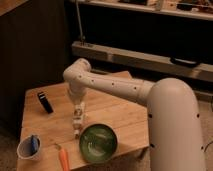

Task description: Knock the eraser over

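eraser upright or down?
Appears upright: eraser stands on end, untouched; gripper hangs apart, beside the green bowl.

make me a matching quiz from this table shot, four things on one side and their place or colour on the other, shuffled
Column one:
1. eraser
2. bowl
3. cup
4. claw

Column two:
a. green, near the front edge of the table, just right of the carrot
b. pointing down over the table, between the eraser and the bowl
c. black with a pale band, on the left part of the table
d. white, at the front left corner, with something blue inside

Pairs: 1-c, 2-a, 3-d, 4-b
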`<state>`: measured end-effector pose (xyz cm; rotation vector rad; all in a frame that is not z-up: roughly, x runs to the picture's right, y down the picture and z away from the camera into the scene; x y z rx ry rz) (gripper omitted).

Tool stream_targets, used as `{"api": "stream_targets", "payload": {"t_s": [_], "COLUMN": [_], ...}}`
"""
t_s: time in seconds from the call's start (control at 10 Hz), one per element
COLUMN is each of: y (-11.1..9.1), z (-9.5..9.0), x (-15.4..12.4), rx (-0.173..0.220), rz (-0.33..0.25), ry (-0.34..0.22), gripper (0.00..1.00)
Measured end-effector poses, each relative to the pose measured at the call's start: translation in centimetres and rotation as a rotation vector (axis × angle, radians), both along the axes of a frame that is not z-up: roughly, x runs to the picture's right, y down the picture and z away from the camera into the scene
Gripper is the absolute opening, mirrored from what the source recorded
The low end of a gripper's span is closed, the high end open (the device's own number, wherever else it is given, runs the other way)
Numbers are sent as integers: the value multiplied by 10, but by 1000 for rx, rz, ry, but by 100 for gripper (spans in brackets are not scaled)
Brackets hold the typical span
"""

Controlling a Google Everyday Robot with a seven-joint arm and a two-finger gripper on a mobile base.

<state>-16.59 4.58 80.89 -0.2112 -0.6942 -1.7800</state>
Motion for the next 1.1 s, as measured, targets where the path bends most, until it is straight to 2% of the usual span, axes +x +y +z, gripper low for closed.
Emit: {"api": "stream_targets", "payload": {"t_s": [0.1,0.3,0.5,0.6,0.7,0.8,0.9,1.1], "y": [-14,-68,-96,-101,-99,-93,-77,-58], "z": [-6,-36,-55,-68,-76,-83,-90,-83], "x": [-2,-18,-48,-72,-84,-97,-129,-160], "rx": [9,47,77,91,96,98,94,79], "rz": [-7,-47,-107,-157,-192,-223,-284,-349], "ry": [-6,-49,-110,-156,-179,-204,-253,-300], "gripper": [3,3,3,3,3,3,3,3]}}
